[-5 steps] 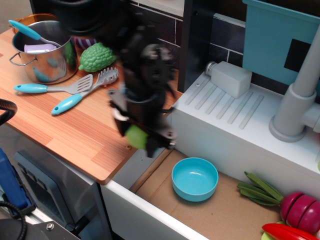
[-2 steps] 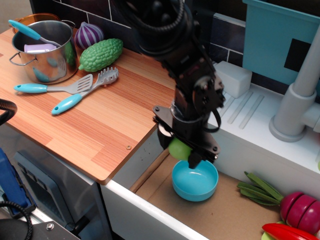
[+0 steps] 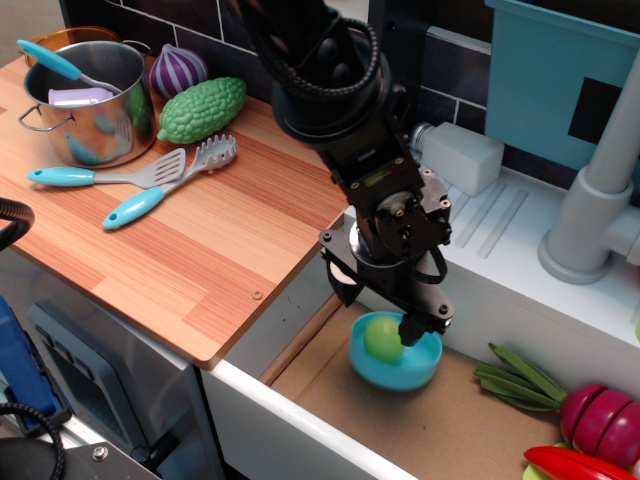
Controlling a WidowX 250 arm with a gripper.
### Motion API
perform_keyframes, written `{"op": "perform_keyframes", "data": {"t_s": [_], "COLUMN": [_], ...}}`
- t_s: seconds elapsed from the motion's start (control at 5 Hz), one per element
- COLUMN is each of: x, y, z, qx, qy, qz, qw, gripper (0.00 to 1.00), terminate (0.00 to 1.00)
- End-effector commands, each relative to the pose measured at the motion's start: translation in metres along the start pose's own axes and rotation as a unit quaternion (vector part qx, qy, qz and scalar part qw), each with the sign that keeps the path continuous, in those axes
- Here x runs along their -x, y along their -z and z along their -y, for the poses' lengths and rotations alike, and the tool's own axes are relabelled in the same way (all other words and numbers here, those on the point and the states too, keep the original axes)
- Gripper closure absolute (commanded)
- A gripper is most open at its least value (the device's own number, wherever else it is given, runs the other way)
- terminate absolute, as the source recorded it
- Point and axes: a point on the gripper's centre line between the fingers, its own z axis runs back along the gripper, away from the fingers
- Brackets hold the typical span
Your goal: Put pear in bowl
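The light yellow-green pear (image 3: 381, 337) lies inside the small cyan bowl (image 3: 428, 364), which stands on the brown cardboard floor below the counter's edge. My gripper (image 3: 379, 308) hangs just above the bowl with its fingers spread on either side of the pear. The pear sits lower than the fingertips and looks free of them. The dark arm hides the bowl's far rim.
A wooden counter (image 3: 180, 260) on the left holds a steel pot (image 3: 85, 100), a bumpy green gourd (image 3: 203, 108), a purple onion (image 3: 177, 70) and teal-handled utensils (image 3: 110, 176). A white drainboard (image 3: 500, 250) and grey faucet (image 3: 595, 200) are to the right. Toy vegetables (image 3: 600, 420) lie at bottom right.
My gripper carried the pear from over the counter's edge rightward and down to the bowl. The pear has dropped out of the fingers into the bowl.
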Motion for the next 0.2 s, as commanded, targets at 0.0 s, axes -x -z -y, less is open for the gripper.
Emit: {"op": "perform_keyframes", "data": {"t_s": [0.0], "x": [-0.0065], "y": [-0.0044], "z": [0.0016], "qx": [0.002], "qy": [0.0], "qz": [0.013], "qw": [0.9999], "gripper": [0.0], "terminate": [1.0]}}
